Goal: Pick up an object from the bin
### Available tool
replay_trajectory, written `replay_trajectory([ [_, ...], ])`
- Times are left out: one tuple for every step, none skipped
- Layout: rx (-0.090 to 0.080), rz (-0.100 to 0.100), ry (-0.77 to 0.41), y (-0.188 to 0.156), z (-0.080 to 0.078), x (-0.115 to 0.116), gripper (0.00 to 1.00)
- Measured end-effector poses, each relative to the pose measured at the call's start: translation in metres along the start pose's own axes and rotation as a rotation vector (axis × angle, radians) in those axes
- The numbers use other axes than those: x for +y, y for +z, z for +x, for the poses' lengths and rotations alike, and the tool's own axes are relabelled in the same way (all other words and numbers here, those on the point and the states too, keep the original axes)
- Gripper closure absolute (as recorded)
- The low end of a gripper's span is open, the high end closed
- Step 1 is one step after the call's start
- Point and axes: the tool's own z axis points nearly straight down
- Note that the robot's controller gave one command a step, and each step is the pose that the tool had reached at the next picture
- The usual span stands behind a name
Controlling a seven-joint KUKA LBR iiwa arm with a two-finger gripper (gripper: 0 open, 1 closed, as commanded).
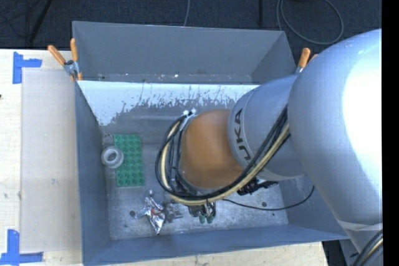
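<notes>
The end effector (202,212), its opening state indeterminable beneath the orange wrist cover (206,152), sits low by the near wall of the bin (206,247), with a crumpled silver foil piece (153,215) lying just beside it to the left.

Grey metal bin (187,53), sloped walls, floor scuffed and scratched, heaviest along the far edge. Few things lie on the floor. Green studded plate (129,165) lies flat on the left side, long edge running front to back. Grey ring (112,157), like a small tape roll, lies flat at the plate's left edge, touching or overlapping it. Crumpled silver foil piece (153,213) sits near the front wall, left of centre, a short gap from the plate. Small dark speck (132,215) just left of the foil. Bare floor between the plate and the foil. Right half of the floor is hidden under the arm.
</notes>
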Motion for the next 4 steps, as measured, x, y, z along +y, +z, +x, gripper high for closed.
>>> replay_trajectory([
  [-0.006,0.002,-0.163,0.000,-0.016,0.038,1.00],
  [-0.005,0.004,-0.461,0.001,-0.024,0.092,1.00],
  [-0.005,0.003,-0.456,0.001,-0.024,0.091,1.00],
  [-0.005,0.003,-0.455,0.001,-0.024,0.091,1.00],
])
